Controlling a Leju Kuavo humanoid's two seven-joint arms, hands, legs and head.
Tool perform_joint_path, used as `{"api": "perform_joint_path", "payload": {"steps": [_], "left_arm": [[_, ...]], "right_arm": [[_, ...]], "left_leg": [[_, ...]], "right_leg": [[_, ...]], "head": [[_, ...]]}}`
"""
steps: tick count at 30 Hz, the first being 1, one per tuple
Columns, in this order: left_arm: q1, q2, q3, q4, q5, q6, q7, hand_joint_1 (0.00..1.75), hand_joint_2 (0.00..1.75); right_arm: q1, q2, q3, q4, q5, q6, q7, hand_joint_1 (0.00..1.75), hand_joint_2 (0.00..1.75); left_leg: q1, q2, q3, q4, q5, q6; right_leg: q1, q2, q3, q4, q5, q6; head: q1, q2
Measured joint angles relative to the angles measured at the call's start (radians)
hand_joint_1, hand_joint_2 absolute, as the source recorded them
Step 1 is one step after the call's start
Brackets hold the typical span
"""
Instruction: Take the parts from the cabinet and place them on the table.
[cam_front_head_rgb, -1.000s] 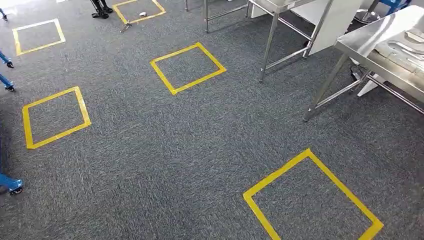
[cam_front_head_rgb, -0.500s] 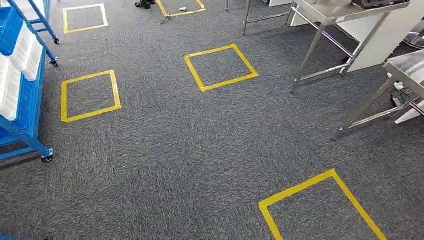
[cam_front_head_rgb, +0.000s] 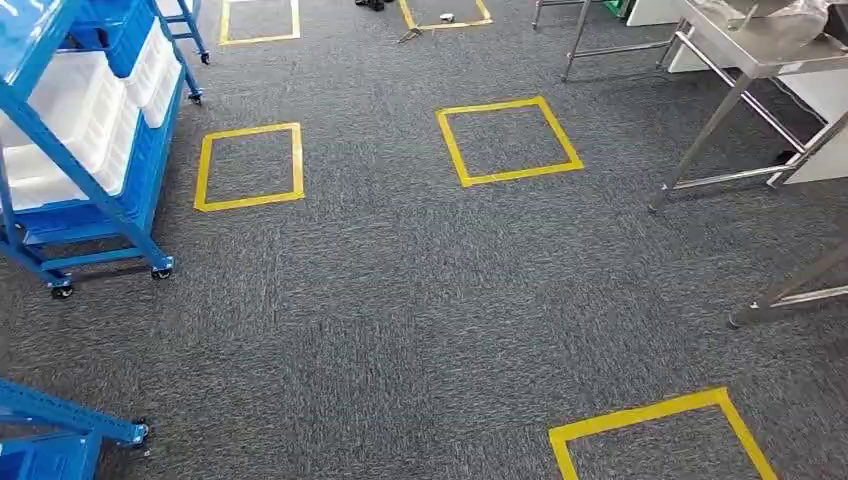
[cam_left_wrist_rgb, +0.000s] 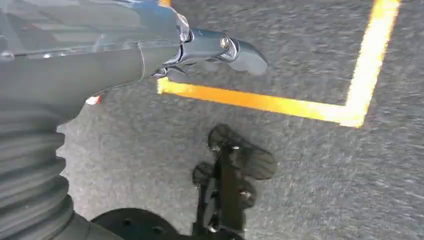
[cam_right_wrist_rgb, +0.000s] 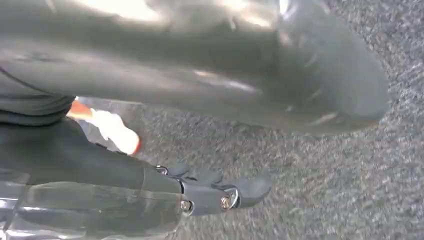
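Parts for this job are, I judge, in the white trays (cam_front_head_rgb: 85, 105) stacked on the blue wheeled cabinet (cam_front_head_rgb: 140, 190), which I take as my landmark; I cannot make out any single part inside them. The cabinet stands on casters on the grey carpet (cam_front_head_rgb: 400, 300), probably so it can be rolled into place. A yellow tape square (cam_front_head_rgb: 250, 166) lies just beside the cabinet's foot, and I read it as a standing mark for reaching the shelves. Well apart from the cabinet, across the carpet, stands the steel table (cam_front_head_rgb: 765, 55), the place where the parts should end up; something pale and crinkled lies on its top, too small to name. A second blue frame (cam_front_head_rgb: 60, 430) sits nearer to me than the cabinet. My left hand (cam_left_wrist_rgb: 150, 55) hangs over the carpet with a tape corner (cam_left_wrist_rgb: 350, 112) beneath it, its fingers stretched out and holding nothing. My right hand (cam_right_wrist_rgb: 200, 190) also hangs above the carpet with nothing in it, fingers extended. Both arms are down because nothing is within reach; I judge the fetching step has not started.
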Motion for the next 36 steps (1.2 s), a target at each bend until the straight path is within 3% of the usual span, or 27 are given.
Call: {"api": "perform_joint_path", "payload": {"steps": [1,2,4,5,6,7,8,9,11,14,15,16,17,19,20,21,23,24,25,27,29,30,31,32,34,35,36], "left_arm": [[-0.002,0.0,-0.001,0.0,-0.003,-0.001,0.002,0.0,1.75],[-0.006,0.001,-0.001,0.0,-0.007,-0.002,0.003,0.0,1.75],[-0.009,0.003,-0.002,0.0,-0.009,-0.006,0.003,0.0,1.75],[-0.007,0.003,-0.002,0.0,-0.009,-0.007,0.003,0.0,1.75],[-0.006,0.004,-0.002,0.0,-0.008,-0.008,0.002,0.0,1.75],[-0.006,0.006,-0.002,0.0,-0.007,-0.008,0.002,0.0,1.75],[-0.007,0.006,-0.002,0.0,-0.008,-0.01,0.0,0.0,1.75],[-0.01,0.006,-0.003,0.0,-0.011,-0.012,0.0,0.0,1.75],[-0.014,0.005,-0.004,0.0,-0.021,-0.015,0.0,0.0,1.75],[-0.009,0.006,-0.006,0.0,-0.029,-0.019,0.002,0.0,1.75],[-0.008,0.007,-0.008,0.0,-0.031,-0.02,0.003,0.0,1.75],[-0.011,0.007,-0.011,0.0,-0.032,-0.023,0.005,0.0,1.75],[-0.016,0.007,-0.013,0.0,-0.032,-0.023,0.006,0.0,1.75],[-0.018,0.006,-0.014,0.0,-0.022,-0.024,0.006,0.0,1.75],[-0.017,0.006,-0.014,0.0,-0.018,-0.024,0.006,0.0,1.75],[-0.016,0.006,-0.014,0.0,-0.015,-0.024,0.006,0.0,1.75],[-0.016,0.005,-0.014,0.0,-0.01,-0.022,0.003,0.0,1.75],[-0.017,0.004,-0.014,0.0,-0.009,-0.022,0.0,0.0,1.75],[-0.019,0.001,-0.014,0.0,-0.009,-0.022,-0.002,0.0,1.75],[-0.021,0.001,-0.014,0.0,-0.009,-0.022,-0.005,0.0,1.75],[-0.015,0.002,-0.014,0.0,-0.009,-0.022,-0.006,0.0,1.75],[-0.014,0.003,-0.014,0.0,-0.009,-0.022,-0.007,0.0,1.75],[-0.015,0.002,-0.014,0.0,-0.009,-0.022,-0.006,0.0,1.75],[-0.02,0.002,-0.015,0.0,-0.009,-0.022,-0.006,0.0,1.75],[-0.025,0.002,-0.014,0.0,-0.009,-0.023,-0.006,0.0,1.75],[-0.024,0.003,-0.014,0.0,-0.009,-0.023,-0.006,0.0,1.75],[-0.021,0.003,-0.014,0.0,-0.008,-0.023,-0.005,0.0,1.75]], "right_arm": [[0.003,0.0,0.0,0.0,0.0,0.0,0.0,0.0,0.0],[0.006,0.0,-0.002,0.0,-0.002,0.001,0.0,0.0,0.0],[0.009,0.004,-0.004,0.0,-0.004,0.002,-0.002,0.0,0.0],[0.009,0.005,-0.004,0.0,-0.003,0.002,-0.003,0.0,0.0],[0.008,0.006,-0.004,0.0,0.0,0.002,-0.004,0.0,0.0],[0.008,0.008,-0.004,0.0,0.001,0.003,-0.004,0.0,0.0],[0.007,0.009,-0.004,0.0,0.001,0.003,-0.005,0.0,0.0],[0.007,0.008,-0.004,0.0,0.001,0.003,-0.006,0.0,0.0],[0.006,0.007,-0.004,0.0,0.0,0.003,-0.011,0.0,0.0],[-0.007,0.007,-0.005,0.0,-0.005,0.001,-0.016,0.0,0.0],[-0.006,0.007,-0.006,0.0,-0.006,-0.002,-0.016,0.0,0.0],[-0.004,0.007,-0.007,0.0,-0.006,-0.003,-0.016,0.0,0.0],[-0.003,0.007,-0.008,0.0,-0.003,-0.002,-0.016,0.0,0.0],[0.0,0.006,-0.008,0.0,0.008,0.003,-0.016,0.0,0.0],[0.001,0.004,-0.008,0.0,0.013,0.005,-0.016,0.0,0.0],[0.001,0.003,-0.008,0.0,0.017,0.008,-0.016,0.0,0.0],[0.001,-0.001,-0.008,0.0,0.022,0.015,-0.016,0.0,0.0],[0.003,-0.004,-0.008,0.0,0.023,0.016,-0.016,0.0,0.0],[0.003,-0.009,-0.008,0.0,0.025,0.016,-0.016,0.0,0.0],[-0.001,-0.01,-0.008,0.0,0.028,0.014,-0.016,0.0,0.0],[-0.006,-0.01,-0.008,0.0,0.033,0.014,-0.016,0.0,0.0],[-0.006,-0.01,-0.008,0.0,0.038,0.014,-0.012,0.0,0.0],[-0.004,-0.01,-0.007,0.0,0.042,0.014,-0.01,0.0,0.0],[-0.001,-0.01,-0.005,0.0,0.047,0.014,-0.005,0.0,0.0],[0.001,-0.01,0.0,0.0,0.061,0.016,0.002,0.0,0.0],[0.0,-0.011,0.002,0.0,0.067,0.017,0.006,0.0,0.0],[0.0,-0.011,0.005,0.0,0.073,0.018,0.008,0.0,0.0]], "left_leg": [[0.002,0.04,-0.029,0.055,-0.037,-0.005],[0.007,0.064,-0.068,0.133,-0.077,-0.011],[0.017,0.078,-0.135,0.27,-0.128,-0.025],[0.023,0.082,-0.137,0.276,-0.117,-0.031],[0.027,0.086,-0.115,0.235,-0.086,-0.037],[0.031,0.094,-0.069,0.15,-0.042,-0.042],[0.035,0.115,-0.011,0.047,0.0,-0.047],[0.035,0.16,0.025,-0.028,0.004,-0.045],[0.026,0.141,0.023,-0.016,0.007,-0.02],[0.024,0.114,0.018,-0.022,0.011,0.0],[0.027,0.105,0.02,-0.027,0.015,0.007],[0.027,0.097,0.016,-0.027,0.019,0.013],[0.026,0.087,0.012,-0.027,0.021,0.016],[0.021,0.064,0.007,-0.026,0.022,0.018],[0.02,0.051,0.006,-0.026,0.023,0.019],[0.019,0.038,0.007,-0.025,0.023,0.019],[0.018,0.009,0.011,-0.024,0.023,0.018],[0.018,-0.002,0.011,-0.024,0.024,0.017],[0.014,-0.013,0.006,-0.02,0.024,0.011],[0.019,-0.036,-0.004,-0.02,0.029,-0.003],[0.02,-0.061,-0.009,-0.027,0.038,-0.019],[0.023,-0.025,-0.01,-0.016,0.031,-0.017],[0.015,0.031,-0.027,0.019,0.003,-0.018],[0.017,0.065,-0.064,0.096,-0.044,-0.021],[0.018,0.082,-0.139,0.261,-0.117,-0.026],[0.019,0.083,-0.153,0.299,-0.124,-0.028],[0.019,0.084,-0.143,0.287,-0.109,-0.029]], "right_leg": [[0.0,-0.014,0.002,-0.002,0.001,-0.005],[0.002,-0.031,0.002,-0.001,0.0,-0.004],[0.003,-0.064,0.002,0.001,-0.005,-0.001],[0.001,-0.077,0.002,0.002,-0.008,0.002],[-0.002,-0.09,0.004,0.005,-0.012,0.007],[-0.006,-0.103,0.005,0.011,-0.017,0.013],[-0.009,-0.115,0.006,0.02,-0.024,0.019],[-0.008,-0.126,0.007,0.031,-0.033,0.028],[-0.004,-0.138,0.009,0.037,-0.04,0.044],[-0.009,-0.16,0.016,0.036,-0.044,0.061],[-0.016,-0.123,0.012,0.053,-0.063,0.068],[-0.017,-0.076,-0.015,0.109,-0.106,0.068],[-0.017,-0.052,-0.053,0.187,-0.15,0.068],[-0.016,-0.036,-0.13,0.339,-0.209,0.068],[-0.016,-0.034,-0.147,0.367,-0.204,0.066],[-0.015,-0.033,-0.139,0.342,-0.173,0.062],[-0.014,-0.013,-0.066,0.176,-0.07,0.05],[-0.014,0.023,-0.029,0.093,-0.03,0.043],[-0.013,0.075,-0.017,0.056,-0.033,0.037],[-0.011,0.048,-0.02,0.055,-0.032,0.038],[-0.008,0.027,-0.017,0.046,-0.025,0.028],[-0.019,0.005,-0.01,0.033,-0.017,0.02],[-0.015,-0.004,-0.007,0.026,-0.016,0.013],[-0.011,-0.023,-0.009,0.027,-0.016,0.01],[-0.006,-0.058,-0.009,0.027,-0.019,0.006],[-0.004,-0.072,-0.009,0.028,-0.02,0.007],[-0.004,-0.085,-0.009,0.028,-0.021,0.007]], "head": [[0.0,0.0],[-0.001,0.0],[0.0,0.0],[0.0,0.0],[0.0,0.0],[0.0,0.0],[0.0,0.0],[0.0,0.0],[0.0,0.0],[0.0,0.0],[0.0,0.0],[0.0,0.0],[0.0,0.0],[0.0,0.0],[0.0,0.0],[0.0,0.0],[0.0,0.0],[0.0,0.0],[0.0,0.0],[0.0,0.0],[0.0,0.0],[0.0,0.0],[-0.001,0.0],[0.0,0.0],[0.0,0.0],[0.0,0.0],[0.0,0.0]]}}
